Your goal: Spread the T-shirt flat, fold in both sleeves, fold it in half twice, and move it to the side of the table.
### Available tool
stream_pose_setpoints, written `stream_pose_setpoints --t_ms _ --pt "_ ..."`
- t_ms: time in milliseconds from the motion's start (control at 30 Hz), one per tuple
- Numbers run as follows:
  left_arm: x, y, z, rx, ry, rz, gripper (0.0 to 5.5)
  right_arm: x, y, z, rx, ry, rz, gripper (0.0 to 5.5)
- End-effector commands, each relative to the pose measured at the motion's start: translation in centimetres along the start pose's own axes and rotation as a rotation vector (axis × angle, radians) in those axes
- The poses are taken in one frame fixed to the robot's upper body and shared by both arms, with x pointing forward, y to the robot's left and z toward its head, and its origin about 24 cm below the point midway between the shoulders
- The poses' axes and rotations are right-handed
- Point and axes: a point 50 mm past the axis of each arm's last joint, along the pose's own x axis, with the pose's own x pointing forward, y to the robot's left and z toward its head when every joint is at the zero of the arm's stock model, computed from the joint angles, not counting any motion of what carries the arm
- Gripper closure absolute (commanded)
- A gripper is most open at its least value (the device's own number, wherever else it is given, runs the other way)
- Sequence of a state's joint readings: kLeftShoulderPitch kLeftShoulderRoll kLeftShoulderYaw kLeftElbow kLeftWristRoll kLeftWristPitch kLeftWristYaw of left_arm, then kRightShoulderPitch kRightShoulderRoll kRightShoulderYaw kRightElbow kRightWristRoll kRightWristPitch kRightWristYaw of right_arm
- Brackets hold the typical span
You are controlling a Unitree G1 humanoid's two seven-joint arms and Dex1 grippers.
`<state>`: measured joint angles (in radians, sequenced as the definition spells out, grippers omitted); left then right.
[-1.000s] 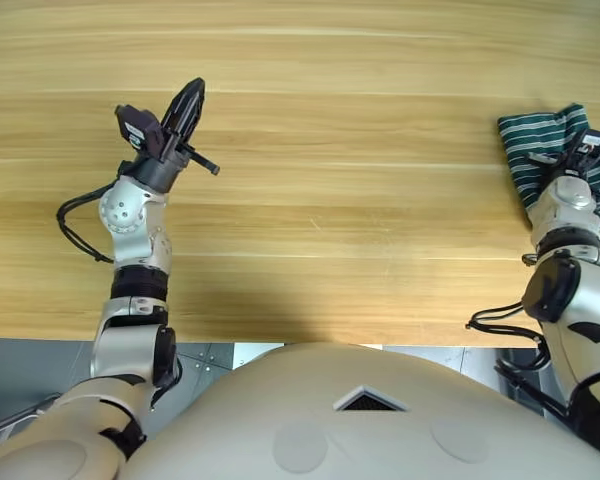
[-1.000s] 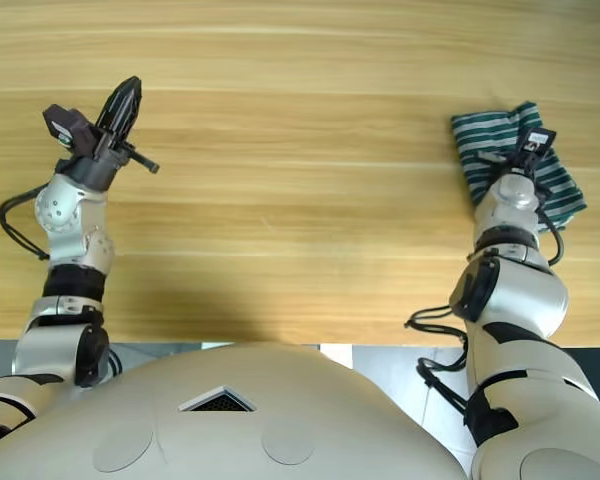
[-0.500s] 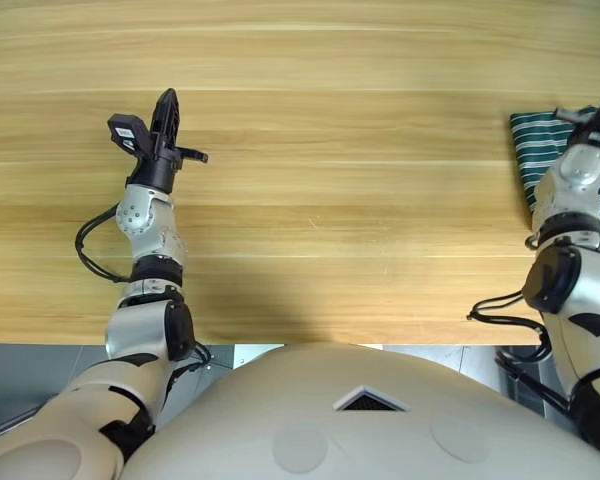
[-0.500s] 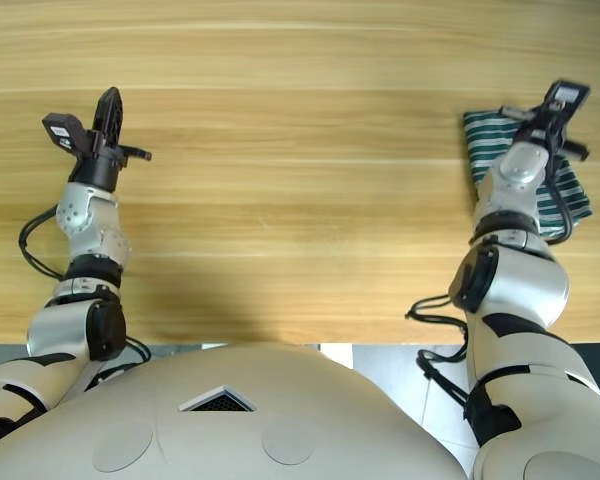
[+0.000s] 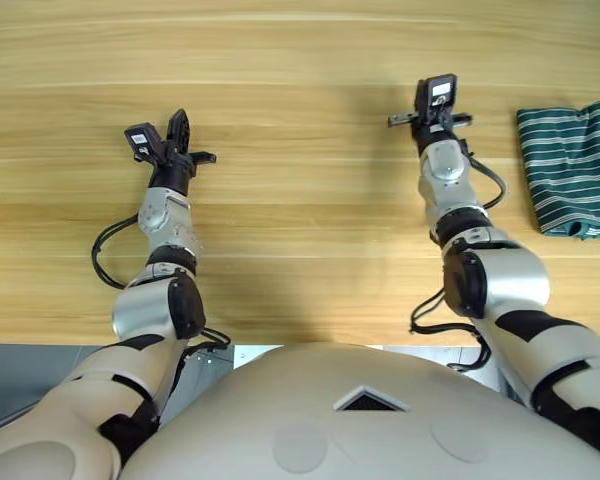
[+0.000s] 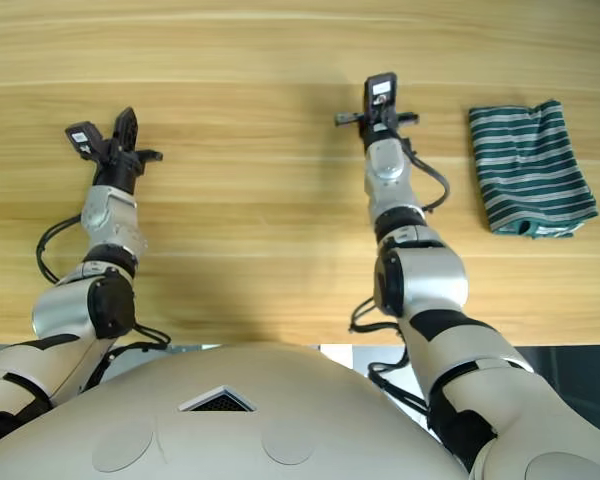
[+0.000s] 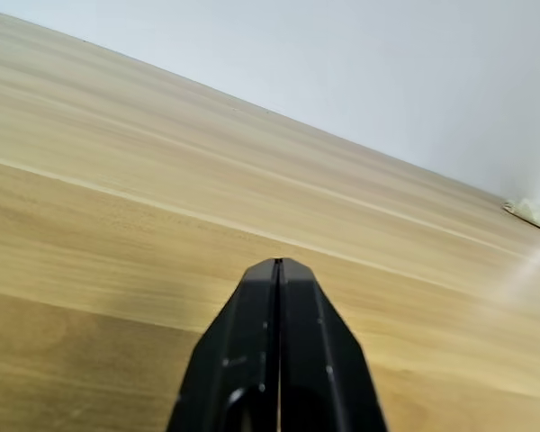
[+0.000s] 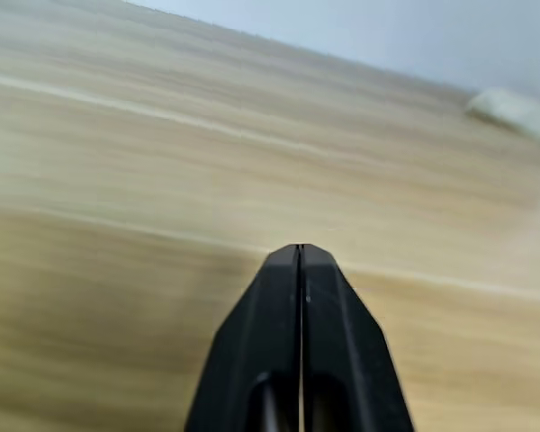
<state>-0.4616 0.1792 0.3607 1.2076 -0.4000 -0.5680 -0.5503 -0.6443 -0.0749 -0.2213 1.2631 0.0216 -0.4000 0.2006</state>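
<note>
The T-shirt (image 5: 570, 170), green with white stripes, lies folded into a small rectangle on the wooden table (image 5: 310, 200), near its right edge. My right gripper (image 8: 299, 248) is shut and holds nothing. It hovers over bare wood right of the table's middle, well to the left of the T-shirt (image 6: 528, 168). My left gripper (image 7: 278, 264) is also shut and holds nothing. It sits over the left part of the table (image 5: 179, 120), far from the T-shirt.
A pale wall rises beyond the table's far edge (image 7: 360, 148). A small pale object (image 8: 513, 112) lies at that far edge. Bare wood stretches between the two arms.
My right arm has moved off the T-shirt and swung left toward the table's middle, leaving it uncovered. My left gripper has shifted a little and stays on the left.
</note>
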Motion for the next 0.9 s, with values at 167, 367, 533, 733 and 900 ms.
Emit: stream_pose_setpoints --t_ms 167,367,533,733,900 --pt "-2.4 -0.3 -5.5 -0.105 0.298 0.276 5.5 -3.1 1.1 -6.4 0.103 0.223 -0.01 5.47" --pt "-4.0 0.1 -7.0 -0.028 0.404 0.363 5.5 -4.3 0.3 -8.1 -0.094 0.306 -0.132 5.47" --pt "-3.7 -1.0 -7.5 0.112 0.456 0.324 5.5 -4.4 0.4 -8.3 -0.3 0.316 -0.154 5.47" --pt "-3.4 -1.2 -7.5 0.176 0.478 0.327 5.5 -4.2 1.1 -8.0 -0.431 0.294 -0.148 5.47" --pt "-3.3 -1.1 -7.4 0.188 0.494 0.34 5.5 -4.1 1.3 -7.9 -0.463 0.291 -0.149 5.47"
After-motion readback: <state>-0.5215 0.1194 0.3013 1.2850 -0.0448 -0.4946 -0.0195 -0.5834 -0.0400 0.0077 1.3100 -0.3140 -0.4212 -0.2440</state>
